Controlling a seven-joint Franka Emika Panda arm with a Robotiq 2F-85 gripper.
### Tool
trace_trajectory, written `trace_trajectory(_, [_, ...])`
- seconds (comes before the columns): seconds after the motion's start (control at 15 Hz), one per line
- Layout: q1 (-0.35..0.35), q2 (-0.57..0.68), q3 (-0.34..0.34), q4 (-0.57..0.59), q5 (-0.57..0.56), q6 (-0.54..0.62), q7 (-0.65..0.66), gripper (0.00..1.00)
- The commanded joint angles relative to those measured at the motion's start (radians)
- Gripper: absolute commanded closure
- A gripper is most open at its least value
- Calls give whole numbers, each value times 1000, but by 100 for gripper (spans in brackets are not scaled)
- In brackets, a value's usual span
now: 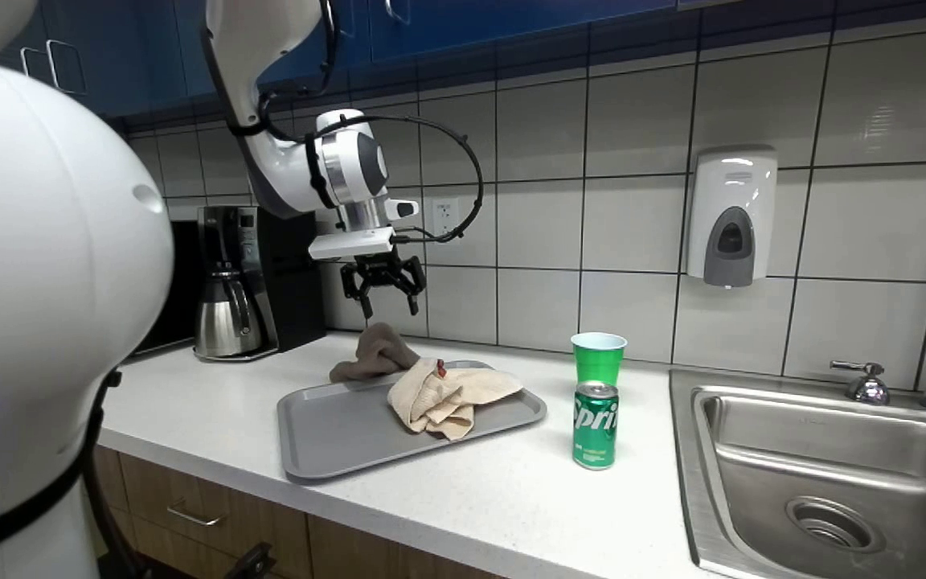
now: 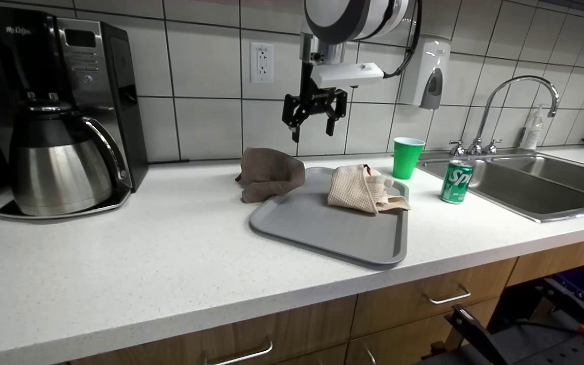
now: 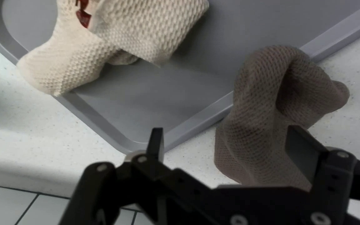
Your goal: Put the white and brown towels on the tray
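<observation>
White arm link point(image 1: 49, 281) looms left of the tray point(image 1: 330, 436). Brown towel point(image 1: 379, 355) overlaps the tray's back rim, beneath the empty, spread hand point(image 1: 391, 310); a shallow pinch could slip, and low dragging might shove the cream towel point(image 1: 435, 394) off the tray's right half.

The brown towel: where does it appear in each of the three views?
In an exterior view: brown towel, left of and below centre.
In an exterior view: brown towel, just left of centre.
In the wrist view: brown towel, right of centre.
Shared landmark: gray tray, visible in all three.
</observation>
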Motion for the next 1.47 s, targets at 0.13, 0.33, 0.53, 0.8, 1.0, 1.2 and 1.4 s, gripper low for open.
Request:
trace_trajectory(0.13, [47,150,-11,165,1,-43,-25,0])
trace_trajectory(0.33, [65,229,-19,243,3,-57,-34,0])
trace_trajectory(0.53, [82,305,-27,319,7,-71,-52,0])
trace_trajectory(0.8, [86,405,-29,411,24,-85,-86,0])
trace_trajectory(1.0, [86,463,-31,468,30,-102,-104,0])
trace_trajectory(1.2, [84,503,-30,513,38,-117,-117,0])
trace_trajectory(1.4, [83,515,-29,532,43,-128,-137,6])
